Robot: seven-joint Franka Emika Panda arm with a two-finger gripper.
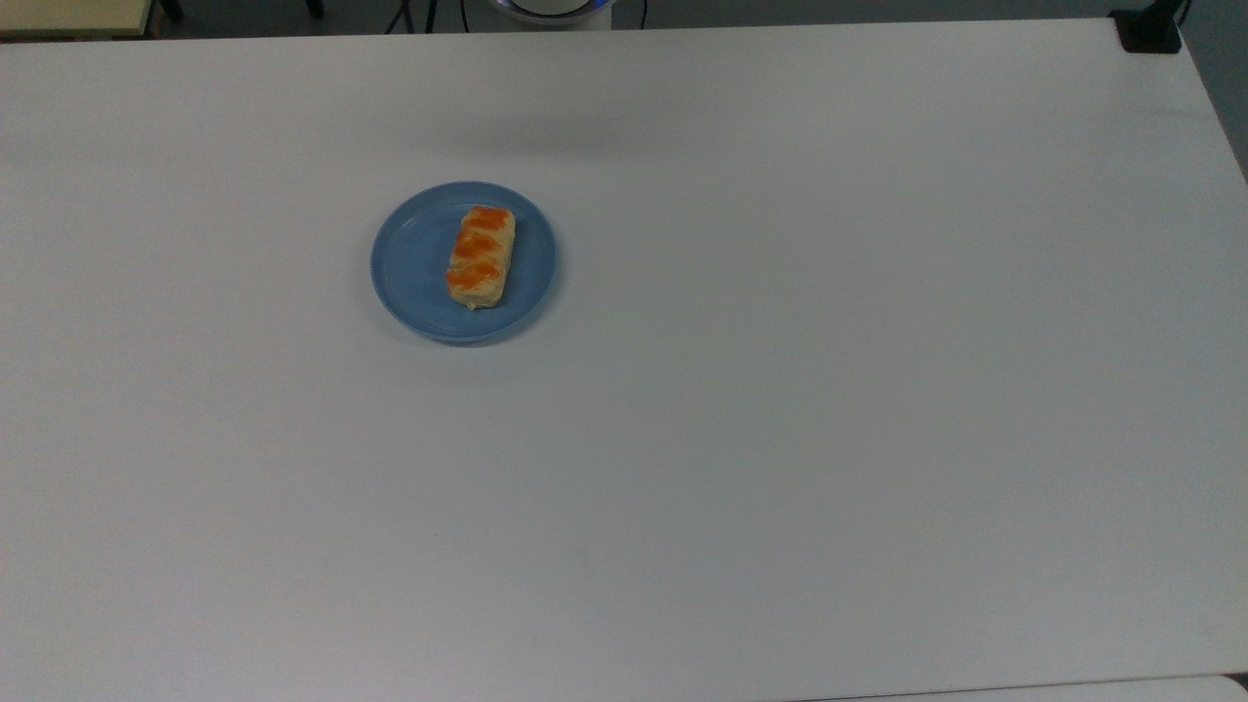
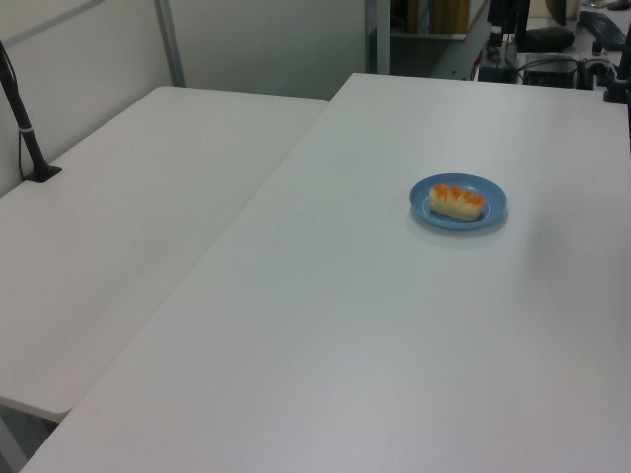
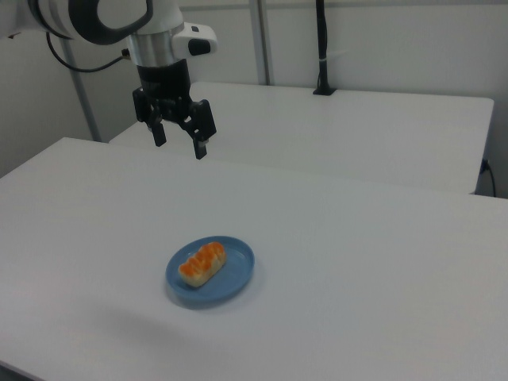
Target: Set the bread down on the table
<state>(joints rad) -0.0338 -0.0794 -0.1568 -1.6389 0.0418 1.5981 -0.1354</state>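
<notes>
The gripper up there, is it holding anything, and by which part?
Nothing. The gripper hangs open and empty above the table; the bread lies on the blue plate.

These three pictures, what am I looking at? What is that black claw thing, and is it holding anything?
They show one scene from three cameras: one above, two from the sides. The claw is the robot arm's black two-finger gripper, seen in the right view; its jaws are open and hold nothing, hanging above the large white table. On the table sits a round blue plate, and on it lies a small pale-beige bread loaf with orange patches.
</notes>
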